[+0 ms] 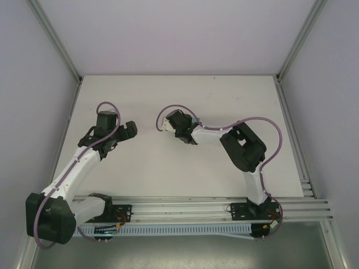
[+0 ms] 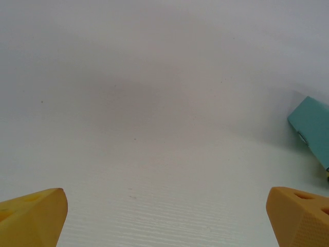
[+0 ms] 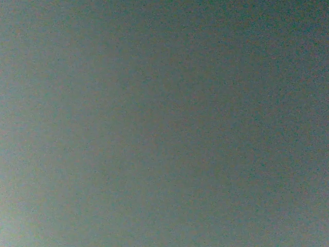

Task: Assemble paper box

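**Two Robot Arms Poised Over White Tabletop, Teal Box at the Edge of Sight**

The left claw (image 1: 128,131) hangs wide open above the white tabletop (image 1: 224,95). Its two yellow fingertips (image 2: 36,216) sit far apart at the near corners of its wrist camera's view. Just right of the left claw, beyond its right fingertip, a corner of the teal-green paper box (image 2: 312,128) juts in at a tilt, with a small pale mark near its lower edge. Whether the box rests on the surface or is lifted off it cannot be told.

Farther right of the left claw, though still near it, the right claw (image 1: 167,124) points toward it. Its jaws are about half open and opening; whether they are gripping anything cannot be told. Its wrist camera gives a blurred, dull grey-teal surface at very close range.

Under the left claw the tabletop is matte, with fine parallel ribbing and a few tiny specks. Behind the left claw it runs to pale lilac-grey wall panels (image 1: 179,33) that close the cell on three sides, with aluminium frame posts (image 1: 56,39) at the back corners. Nearer than the left claw, an aluminium rail (image 1: 196,204) carries both arm bases, and beyond that lies a strip of grey floor (image 1: 185,252).
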`<state>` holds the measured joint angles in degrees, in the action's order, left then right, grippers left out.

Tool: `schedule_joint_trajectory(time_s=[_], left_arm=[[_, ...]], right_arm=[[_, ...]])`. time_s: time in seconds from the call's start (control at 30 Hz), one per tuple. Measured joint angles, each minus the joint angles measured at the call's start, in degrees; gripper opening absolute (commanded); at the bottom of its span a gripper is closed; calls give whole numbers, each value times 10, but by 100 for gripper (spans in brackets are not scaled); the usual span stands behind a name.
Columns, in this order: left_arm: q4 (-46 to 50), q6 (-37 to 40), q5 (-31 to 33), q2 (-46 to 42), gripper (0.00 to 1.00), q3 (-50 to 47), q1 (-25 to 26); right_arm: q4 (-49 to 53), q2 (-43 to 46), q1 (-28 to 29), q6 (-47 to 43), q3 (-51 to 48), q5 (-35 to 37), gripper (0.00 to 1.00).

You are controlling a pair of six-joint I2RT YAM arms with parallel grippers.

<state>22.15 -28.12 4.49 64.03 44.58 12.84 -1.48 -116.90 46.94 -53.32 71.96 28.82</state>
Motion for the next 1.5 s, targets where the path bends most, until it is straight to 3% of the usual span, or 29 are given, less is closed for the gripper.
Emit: schedule_joint_trajectory(time_s=[0.27, 0.5, 0.63, 0.77, 0.9, 1.07, 1.2, 1.33, 1.4, 1.5], left_arm=[[0, 0, -10, 5, 99, 0, 0], [-12, 5, -12, 21, 99, 1, 0], [-47, 28, 10, 31, 99, 1, -1], [-143, 76, 56, 36, 98, -28, -24], [-301, 134, 112, 35, 99, -131, -60], [-472, 199, 138, 48, 98, -245, -76], [-601, 250, 121, 127, 99, -257, -77], [-741, 284, 62, 198, 99, -274, -91], [-770, 286, 38, 227, 99, -278, -108], [-786, 286, 14, 235, 99, -278, -126]], right_arm=[[76, 64, 1, 36, -26, -87, 99], [162, 149, 2, 70, -26, -175, 99], [139, 224, -11, 138, -59, -194, 99], [83, 329, -91, 259, -141, -199, 99], [3, 442, -198, 354, -278, -162, 99], [-109, 521, -334, 426, -458, -174, 99], [-232, 495, -415, 464, -548, -199, 99], [-365, 396, -440, 484, -560, -223, 99], [-432, 335, -449, 497, -552, -240, 99], [-445, 276, -474, 521, -520, -256, 99]])
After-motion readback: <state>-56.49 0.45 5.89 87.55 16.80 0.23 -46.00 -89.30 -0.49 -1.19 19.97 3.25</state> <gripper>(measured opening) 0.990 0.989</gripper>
